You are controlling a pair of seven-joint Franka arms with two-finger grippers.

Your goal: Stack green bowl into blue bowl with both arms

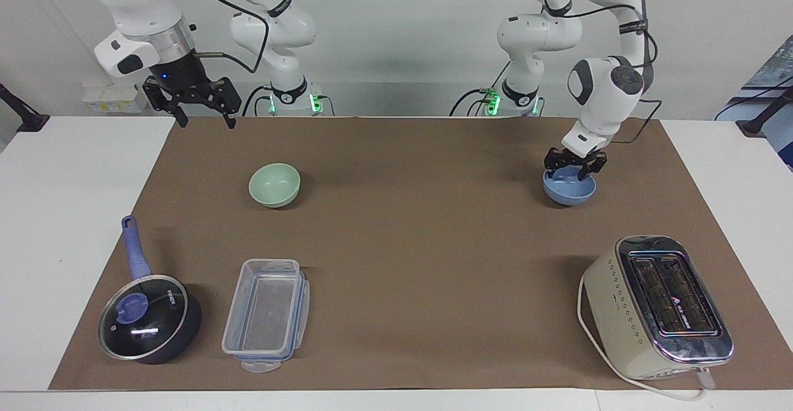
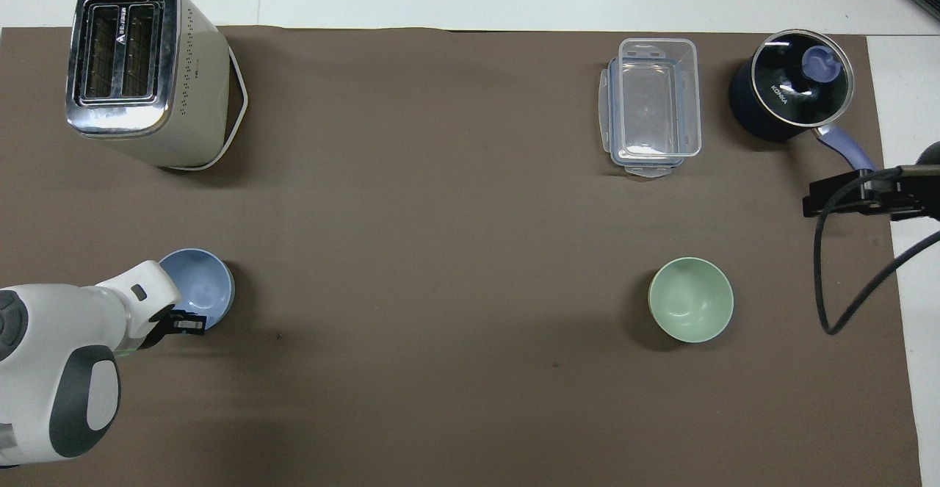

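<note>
while the left gripper (image 1: 574, 171) sat at the rim of the blue bowl (image 1: 570, 192), nearer the robots, i could not tell whether it was clamped on it; the right gripper (image 1: 199, 115) waited unclenched above the mat's corner, the green bowl (image 1: 274, 185) untouched toward its end of the table

Matt brown mat (image 1: 409, 243), chrome-topped toaster (image 1: 658, 307), clear, probably plastic container (image 1: 266, 313).
</note>
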